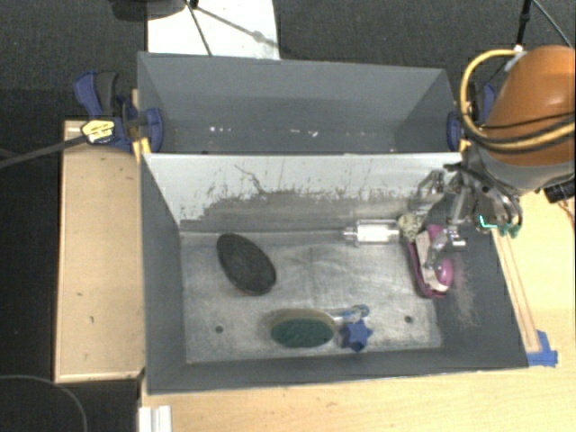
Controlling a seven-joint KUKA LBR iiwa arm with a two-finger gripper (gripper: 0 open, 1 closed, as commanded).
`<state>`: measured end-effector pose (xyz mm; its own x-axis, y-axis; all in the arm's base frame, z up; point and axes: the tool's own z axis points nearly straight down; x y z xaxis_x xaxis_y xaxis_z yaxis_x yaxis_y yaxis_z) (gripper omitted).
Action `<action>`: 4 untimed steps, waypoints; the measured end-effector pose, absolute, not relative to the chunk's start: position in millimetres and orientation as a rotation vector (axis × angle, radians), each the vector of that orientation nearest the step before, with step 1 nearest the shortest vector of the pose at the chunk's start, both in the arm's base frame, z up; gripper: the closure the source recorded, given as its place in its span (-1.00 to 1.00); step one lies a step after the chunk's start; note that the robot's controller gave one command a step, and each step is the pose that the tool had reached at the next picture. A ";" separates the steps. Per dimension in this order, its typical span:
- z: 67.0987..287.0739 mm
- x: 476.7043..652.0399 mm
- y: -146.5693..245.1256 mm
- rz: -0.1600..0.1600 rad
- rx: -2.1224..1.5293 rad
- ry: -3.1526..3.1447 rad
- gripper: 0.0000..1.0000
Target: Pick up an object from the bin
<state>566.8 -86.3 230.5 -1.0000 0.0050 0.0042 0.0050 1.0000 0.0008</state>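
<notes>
Clearance, bin floor (360, 282): you had open centre strip and front-right corner. Obstacles: dark oval lump (246, 264) left; green oval disc (301, 331) with blue piece (355, 335) just beside, along front wall; silver cylinder (373, 233) at back wall; purple object (434, 275) right, gripper (443, 246) over it.

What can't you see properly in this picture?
Camera view: the purple thing at the right of the bin has its upper end covered by the gripper.
Camera view: the white tube has its right end behind the gripper.
Camera view: the little blue thing beside the green oval is too small to name.
</notes>
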 end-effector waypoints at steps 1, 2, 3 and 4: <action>162.0 472.3 -14.0 -0.005 0.049 -3.131 -1.00; 74.3 483.5 31.9 -0.004 0.151 -3.146 -1.00; 77.5 484.1 29.3 -0.001 0.151 -3.147 1.00; 216.1 501.1 28.5 0.001 0.401 -3.124 1.00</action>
